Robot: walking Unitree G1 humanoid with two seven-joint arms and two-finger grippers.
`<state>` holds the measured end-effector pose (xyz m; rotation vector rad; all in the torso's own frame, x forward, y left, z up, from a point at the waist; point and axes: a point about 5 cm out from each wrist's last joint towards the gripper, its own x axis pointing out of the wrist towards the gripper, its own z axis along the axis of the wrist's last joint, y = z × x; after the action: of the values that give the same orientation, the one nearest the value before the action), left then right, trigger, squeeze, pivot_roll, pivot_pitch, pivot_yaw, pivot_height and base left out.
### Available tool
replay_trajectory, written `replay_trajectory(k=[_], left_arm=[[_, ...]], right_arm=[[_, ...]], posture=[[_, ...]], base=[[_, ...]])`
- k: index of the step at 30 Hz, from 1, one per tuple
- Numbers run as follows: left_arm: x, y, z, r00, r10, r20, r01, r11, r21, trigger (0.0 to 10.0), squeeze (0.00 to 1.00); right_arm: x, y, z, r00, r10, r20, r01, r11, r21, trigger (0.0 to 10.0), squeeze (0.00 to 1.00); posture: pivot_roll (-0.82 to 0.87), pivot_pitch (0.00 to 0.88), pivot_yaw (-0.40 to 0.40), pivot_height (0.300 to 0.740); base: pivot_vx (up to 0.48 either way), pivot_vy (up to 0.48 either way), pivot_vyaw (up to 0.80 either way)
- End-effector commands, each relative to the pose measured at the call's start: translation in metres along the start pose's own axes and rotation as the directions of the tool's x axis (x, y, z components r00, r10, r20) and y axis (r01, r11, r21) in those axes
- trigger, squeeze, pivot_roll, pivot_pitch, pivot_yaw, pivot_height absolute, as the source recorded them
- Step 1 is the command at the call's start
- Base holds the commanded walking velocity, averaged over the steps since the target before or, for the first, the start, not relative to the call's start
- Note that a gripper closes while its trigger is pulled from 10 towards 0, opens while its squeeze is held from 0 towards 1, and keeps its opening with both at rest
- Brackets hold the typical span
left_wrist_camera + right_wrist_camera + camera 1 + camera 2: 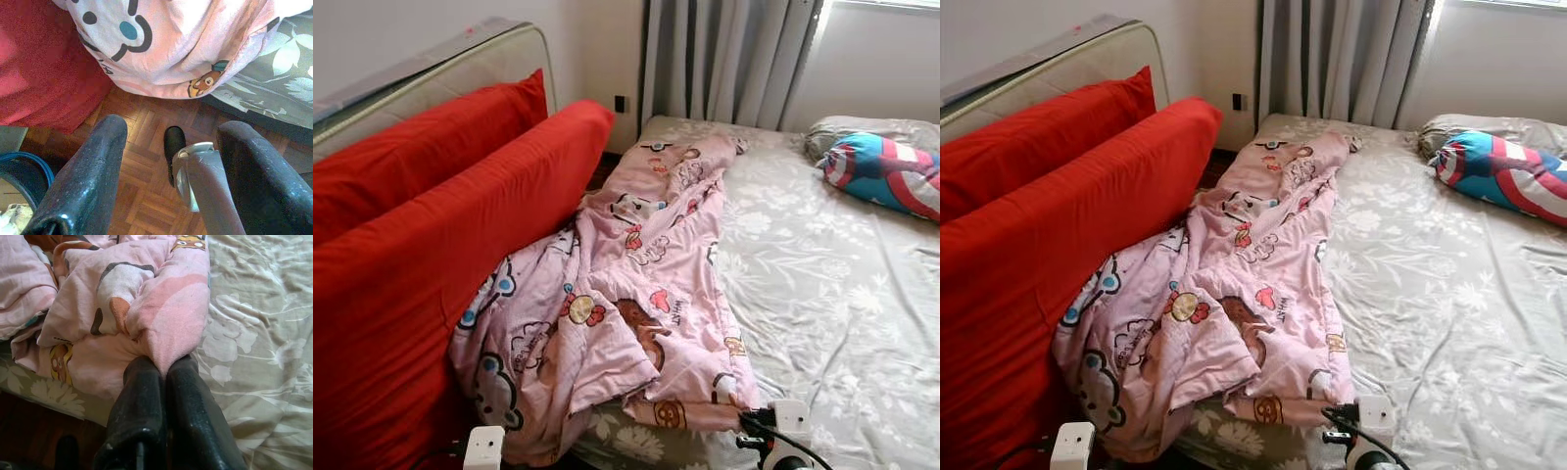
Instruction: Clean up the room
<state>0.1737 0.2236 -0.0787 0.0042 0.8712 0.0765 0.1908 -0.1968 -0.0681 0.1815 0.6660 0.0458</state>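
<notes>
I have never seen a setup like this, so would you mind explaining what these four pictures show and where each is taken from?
This is a humanoid robot tidying a bedroom. The two wide pictures come from cameras in its head, looking down at a bed. A pink blanket lies crumpled along the bed's left side, beside red cushions; a colourful pillow sits by the window. The other two pictures come from wrist cameras. The left gripper hangs open above the wooden floor. The right gripper is shut on a fold of the blanket at the bed's edge.
</notes>
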Motion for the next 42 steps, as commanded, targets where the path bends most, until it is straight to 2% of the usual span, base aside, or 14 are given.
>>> replay_trajectory(k=[1, 17, 28, 34, 36, 38, 39, 42], left_arm=[[-0.001, 0.002, -0.005, 1.000, 0.003, -0.021, -0.003, 1.000, 0.004, 10.0, 0.00], [-0.001, 0.001, -0.005, 1.000, -0.006, -0.025, 0.007, 1.000, 0.009, 10.0, 0.00], [-0.002, 0.002, -0.006, 1.000, -0.007, -0.028, 0.007, 1.000, 0.013, 10.0, 0.00], [-0.002, 0.002, -0.006, 1.000, -0.008, -0.029, 0.008, 1.000, 0.015, 10.0, 0.00], [-0.002, 0.003, -0.007, 1.000, -0.009, -0.030, 0.010, 1.000, 0.017, 10.0, 0.00], [-0.002, 0.003, -0.007, 0.999, -0.010, -0.031, 0.011, 1.000, 0.018, 10.0, 0.00], [-0.002, 0.003, -0.007, 0.999, -0.011, -0.032, 0.011, 1.000, 0.019, 10.0, 0.00], [-0.002, 0.003, -0.008, 0.999, -0.012, -0.033, 0.012, 1.000, 0.021, 10.0, 0.00]], right_arm=[[-0.003, -0.004, -0.006, 1.000, -0.006, -0.028, 0.006, 1.000, 0.001, 10.0, 0.00], [-0.001, 0.000, 0.000, 0.999, 0.033, -0.002, -0.034, 0.999, -0.024, 10.0, 0.00], [-0.001, -0.001, 0.000, 1.000, 0.021, 0.010, -0.020, 1.000, -0.022, 10.0, 0.00], [-0.002, -0.003, 0.005, 0.998, -0.010, 0.056, 0.011, 1.000, -0.022, 10.0, 0.00], [-0.001, -0.006, 0.012, 0.994, -0.034, 0.105, 0.037, 0.999, -0.029, 10.0, 0.00], [0.005, 0.007, 0.023, 0.986, -0.009, 0.165, 0.019, 0.998, -0.063, 10.0, 0.00], [0.013, 0.028, 0.040, 0.967, 0.034, 0.251, -0.008, 0.995, -0.104, 10.0, 0.00], [0.021, 0.043, 0.057, 0.951, 0.058, 0.302, -0.019, 0.991, -0.130, 10.0, 0.00]], posture=[[-0.02, 0.029, -0.022, 0.740], [-0.02, 0.033, -0.025, 0.740], [-0.02, 0.039, -0.024, 0.740], [-0.02, 0.042, -0.022, 0.740], [-0.02, 0.042, -0.021, 0.740], [-0.02, 0.043, -0.021, 0.740], [-0.02, 0.044, -0.021, 0.740], [-0.02, 0.046, -0.021, 0.740]], base=[[-0.240, 0.000, 0.00], [-0.241, 0.000, 0.00], [-0.175, 0.000, 0.00], [-0.241, 0.000, 0.00], [-0.240, 0.000, 0.00], [-0.240, 0.000, 0.00], [-0.240, 0.000, 0.00], [-0.242, 0.000, 0.00]])
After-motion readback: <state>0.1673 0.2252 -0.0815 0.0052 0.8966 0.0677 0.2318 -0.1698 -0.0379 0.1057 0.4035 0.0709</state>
